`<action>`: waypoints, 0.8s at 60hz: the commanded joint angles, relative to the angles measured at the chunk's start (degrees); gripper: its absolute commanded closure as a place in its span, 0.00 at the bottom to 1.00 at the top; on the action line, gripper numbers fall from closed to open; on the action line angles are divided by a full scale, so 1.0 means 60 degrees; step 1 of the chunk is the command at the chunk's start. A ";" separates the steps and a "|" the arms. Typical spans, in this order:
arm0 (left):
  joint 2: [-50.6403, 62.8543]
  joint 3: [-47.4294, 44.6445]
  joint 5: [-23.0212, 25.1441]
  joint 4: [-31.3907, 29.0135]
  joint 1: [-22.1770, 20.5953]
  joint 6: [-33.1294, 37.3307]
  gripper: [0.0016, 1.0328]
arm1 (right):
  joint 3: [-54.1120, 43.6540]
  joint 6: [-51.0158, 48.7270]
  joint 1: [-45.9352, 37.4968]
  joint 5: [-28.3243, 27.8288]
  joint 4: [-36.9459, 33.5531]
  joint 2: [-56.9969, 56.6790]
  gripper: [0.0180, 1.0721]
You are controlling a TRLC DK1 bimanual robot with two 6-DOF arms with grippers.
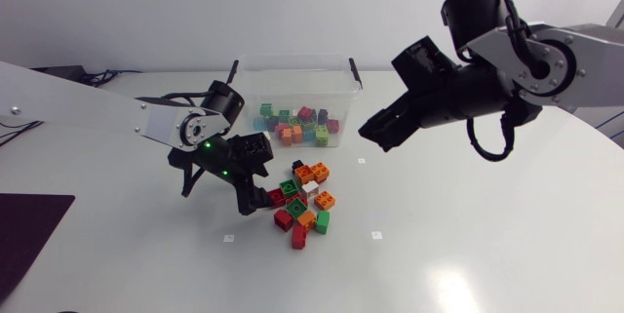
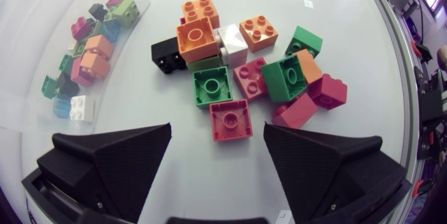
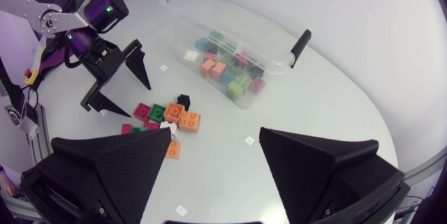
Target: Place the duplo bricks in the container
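A pile of duplo bricks (image 1: 303, 203) in red, green, orange, black and white lies on the white table in front of the clear plastic container (image 1: 343, 87), which holds several more bricks (image 1: 297, 126). My left gripper (image 1: 258, 194) stands open low at the pile's left edge. In the left wrist view its fingers (image 2: 119, 160) flank a red brick (image 2: 231, 120) lying just ahead of the left gripper (image 2: 216, 155), apart from both. My right gripper (image 1: 375, 136) hangs open and empty high above the table, right of the container (image 3: 237, 42).
The container has black handles (image 3: 301, 43) at its ends. A dark mat (image 1: 24, 230) lies at the table's left edge. From the right wrist view, the left gripper (image 3: 136, 100) is beside the pile (image 3: 167, 117), with bare table around.
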 commanded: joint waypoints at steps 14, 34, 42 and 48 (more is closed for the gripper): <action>0.0879 0.0610 -0.0080 0.0031 -0.0490 0.0148 0.13 | -0.1229 -0.0284 -0.0162 -0.0262 0.0368 -0.0352 0.13; 0.1055 0.0698 -0.0212 0.0016 -0.0564 0.0031 0.73 | -0.1771 -0.0372 0.0644 -0.0130 0.0529 0.0292 0.13; 0.0806 0.0581 -0.0212 -0.0086 -0.0490 0.0089 0.73 | -0.1595 -0.0328 0.1112 0.0177 0.0690 0.1025 0.13; 0.0513 0.0537 -0.0198 -0.0321 -0.0402 0.0104 0.74 | -0.1214 -0.0181 0.1435 0.0500 0.0866 0.1772 0.13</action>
